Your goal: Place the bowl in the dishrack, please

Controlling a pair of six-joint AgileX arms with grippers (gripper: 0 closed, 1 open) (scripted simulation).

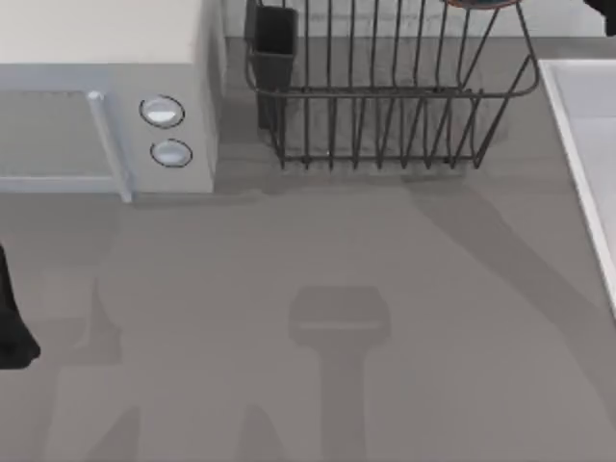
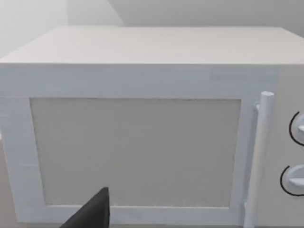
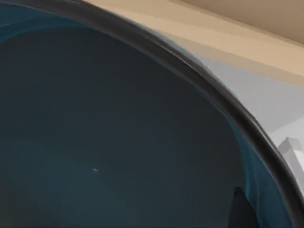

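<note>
The dishrack [image 1: 385,96], a dark wire rack with a black utensil cup [image 1: 273,43] at its left corner, stands at the back middle of the table. A sliver of the bowl [image 1: 481,3], teal with a reddish rim, shows at the top edge over the rack's right end. The bowl's teal inside [image 3: 104,133] and dark rim sit very close in the right wrist view, with one dark fingertip [image 3: 239,209] against the inner wall. My right gripper is shut on the bowl, and a bit of its arm [image 1: 609,17] shows at the far right. My left gripper [image 1: 12,337] is parked at the left edge.
A white microwave [image 1: 106,106] with two knobs stands at the back left, close beside the rack; its door [image 2: 137,152] faces the left wrist camera. A white tray-like surface [image 1: 592,144] runs along the right edge. Grey tabletop [image 1: 337,318] spreads in front.
</note>
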